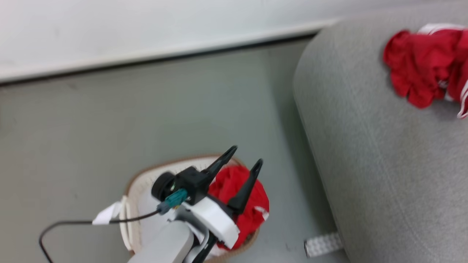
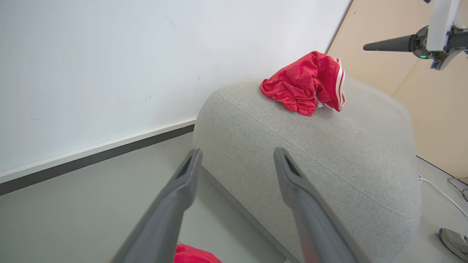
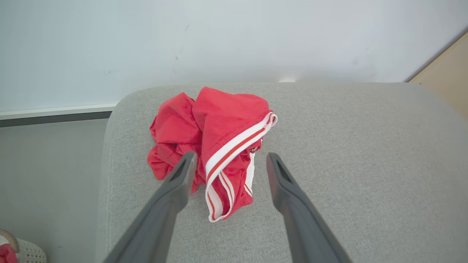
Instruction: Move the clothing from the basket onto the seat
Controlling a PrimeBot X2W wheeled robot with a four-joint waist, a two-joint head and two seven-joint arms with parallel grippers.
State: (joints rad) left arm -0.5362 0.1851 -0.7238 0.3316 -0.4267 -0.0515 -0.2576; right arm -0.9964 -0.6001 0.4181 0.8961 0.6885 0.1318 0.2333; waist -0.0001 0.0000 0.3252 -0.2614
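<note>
Clothing (image 3: 219,124) near seat (image 3: 347,164) edge, right gripper (image 3: 231,156) and left gripper (image 2: 237,151) both apart.

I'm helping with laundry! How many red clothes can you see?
2. One garment lies on the seat; another garment is in the basket. More may hide beneath it.

Left gripper (image 2: 237,151): jaws spread wide, nothing between them. Beyond them, a crumpled bright red fabric garment with white stripes (image 2: 307,86) lies on top of the large rounded light grey upholstered seat (image 2: 329,153).
</note>
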